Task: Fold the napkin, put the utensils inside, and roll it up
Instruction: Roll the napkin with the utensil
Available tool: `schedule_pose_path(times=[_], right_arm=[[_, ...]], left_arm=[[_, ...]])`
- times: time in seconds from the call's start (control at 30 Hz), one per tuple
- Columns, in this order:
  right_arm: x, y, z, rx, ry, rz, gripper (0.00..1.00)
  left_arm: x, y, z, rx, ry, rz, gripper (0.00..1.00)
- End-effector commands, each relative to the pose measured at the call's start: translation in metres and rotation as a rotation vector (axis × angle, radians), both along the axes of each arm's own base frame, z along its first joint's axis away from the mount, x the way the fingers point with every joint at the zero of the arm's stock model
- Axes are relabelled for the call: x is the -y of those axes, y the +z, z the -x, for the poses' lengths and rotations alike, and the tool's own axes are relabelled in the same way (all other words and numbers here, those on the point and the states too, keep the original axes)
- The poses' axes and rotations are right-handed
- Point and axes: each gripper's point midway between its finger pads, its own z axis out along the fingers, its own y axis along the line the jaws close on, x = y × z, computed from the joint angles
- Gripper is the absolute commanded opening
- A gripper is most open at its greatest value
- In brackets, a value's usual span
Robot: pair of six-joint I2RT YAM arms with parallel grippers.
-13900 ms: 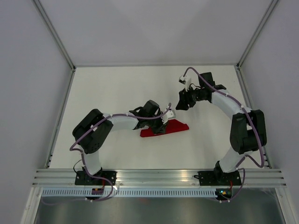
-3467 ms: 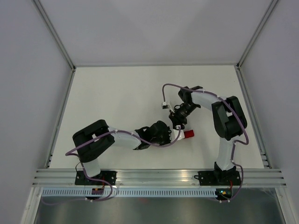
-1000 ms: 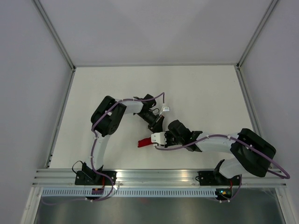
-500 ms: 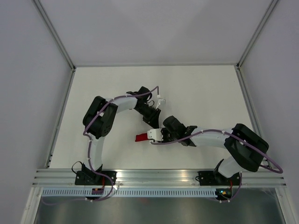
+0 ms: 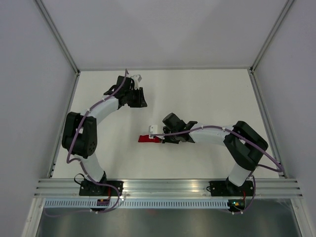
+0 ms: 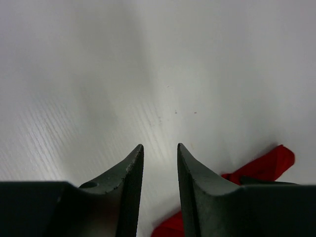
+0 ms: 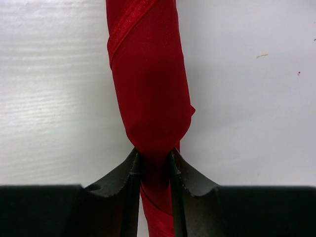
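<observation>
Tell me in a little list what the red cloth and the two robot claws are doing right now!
napkin: red, rolled into a tight tube, lying on the white table
right claw: shut on the napkin, pinching the roll near one end
left claw: open, holding nothing, apart from the napkin, over the table a little left of its middle
utensils: none showing; whether any are inside the roll cannot be seen

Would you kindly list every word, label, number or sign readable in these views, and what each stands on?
None: no readable text in any view. The napkin is plain red, the table unmarked white; anything on the arm bases is too small to read.
</observation>
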Motion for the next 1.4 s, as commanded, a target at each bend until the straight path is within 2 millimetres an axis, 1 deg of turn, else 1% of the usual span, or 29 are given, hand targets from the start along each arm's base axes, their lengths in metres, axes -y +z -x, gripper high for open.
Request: schedule_pose_path(times=[0.0,0.03,0.07,0.1,0.13,0.17,0.2,0.23,0.27,0.3,0.33,0.37,0.4,0.43,0.47,0.5,0.57,0.63,0.67,0.7,0.77,0.8,0.9,0.93,1.07,1.13,1.17,1.23,1.37], right_arm=[[0.046,-0.054,0.044,-0.305,-0.13,0.199,0.14],[0.04,-0.048,0.032,-0.31,-0.16,0.174,0.14],[0.038,-0.053,0.035,-0.365,-0.188,0.168,0.14],[0.038,-0.053,0.035,-0.399,-0.209,0.169,0.14],[0.039,-0.053,0.031,-0.427,-0.242,0.158,0.14],[0.032,-0.053,0.023,-0.448,-0.262,0.146,0.14],[0.033,-0.053,0.024,-0.507,-0.302,0.133,0.14],[0.028,-0.05,0.017,-0.519,-0.322,0.111,0.14],[0.029,-0.057,0.017,-0.552,-0.347,0.116,0.13],[0.029,-0.057,0.016,-0.59,-0.372,0.1,0.13],[0.027,-0.057,0.012,-0.608,-0.405,0.085,0.13],[0.028,-0.063,0.012,-0.636,-0.428,0.084,0.13],[0.029,-0.065,0.009,-0.658,-0.455,0.071,0.13],[0.027,-0.065,0.006,-0.674,-0.487,0.057,0.13],[0.028,-0.071,0.008,-0.696,-0.507,0.064,0.13],[0.029,-0.073,0.005,-0.706,-0.527,0.054,0.12],[0.027,-0.078,0.004,-0.732,-0.564,0.045,0.12],[0.023,-0.077,0.0,-0.743,-0.586,0.028,0.12],[0.02,-0.079,0.001,-0.764,-0.604,0.023,0.13],[0.019,-0.079,-0.002,-0.765,-0.613,0.018,0.12],[0.016,-0.079,-0.005,-0.767,-0.632,0.007,0.12],[0.014,-0.078,-0.007,-0.763,-0.632,0.003,0.12],[0.012,-0.078,-0.012,-0.768,-0.658,-0.013,0.12],[0.01,-0.078,-0.013,-0.768,-0.66,-0.018,0.12],[0.009,-0.078,-0.014,-0.775,-0.681,-0.03,0.12],[0.009,-0.079,-0.014,-0.784,-0.691,-0.036,0.11],[0.009,-0.08,-0.014,-0.785,-0.695,-0.036,0.11],[0.009,-0.079,-0.015,-0.786,-0.704,-0.042,0.11],[0.009,-0.078,-0.016,-0.794,-0.724,-0.06,0.11]], left_arm=[[0.006,0.047,-0.005,0.083,0.17,0.103,0.39],[0.004,0.052,-0.005,0.104,0.189,0.119,0.38],[0.002,0.047,0.002,0.095,0.205,0.124,0.38],[-0.002,0.056,0.003,0.113,0.246,0.141,0.38],[-0.003,0.064,0.001,0.15,0.262,0.165,0.38],[-0.006,0.053,0.01,0.135,0.279,0.167,0.38],[-0.009,0.062,0.012,0.156,0.314,0.189,0.38],[-0.01,0.066,0.011,0.176,0.328,0.201,0.38],[-0.014,0.057,0.018,0.162,0.345,0.197,0.38],[-0.017,0.059,0.018,0.17,0.374,0.208,0.39],[-0.02,0.056,0.023,0.172,0.39,0.212,0.39],[-0.023,0.054,0.026,0.168,0.406,0.211,0.39],[-0.022,0.057,0.025,0.183,0.426,0.238,0.38],[-0.021,0.057,0.027,0.184,0.428,0.25,0.38],[-0.02,0.051,0.031,0.175,0.427,0.251,0.38],[-0.016,0.047,0.033,0.169,0.431,0.249,0.38],[-0.013,0.033,0.039,0.155,0.436,0.232,0.38],[-0.004,0.028,0.041,0.156,0.436,0.246,0.38],[-0.001,0.019,0.045,0.14,0.435,0.241,0.38],[0.009,0.02,0.046,0.153,0.424,0.261,0.39],[0.015,0.012,0.051,0.149,0.433,0.25,0.4],[0.023,0.01,0.053,0.156,0.434,0.252,0.41],[0.032,-0.001,0.059,0.136,0.446,0.239,0.41],[0.032,-0.006,0.062,0.13,0.456,0.232,0.41],[0.033,-0.013,0.074,0.131,0.505,0.227,0.42],[0.034,-0.017,0.082,0.133,0.518,0.2,0.46],[0.038,-0.018,0.086,0.13,0.518,0.199,0.47],[0.037,-0.022,0.088,0.134,0.54,0.182,0.48],[0.043,-0.024,0.089,0.127,0.577,0.195,0.5]])
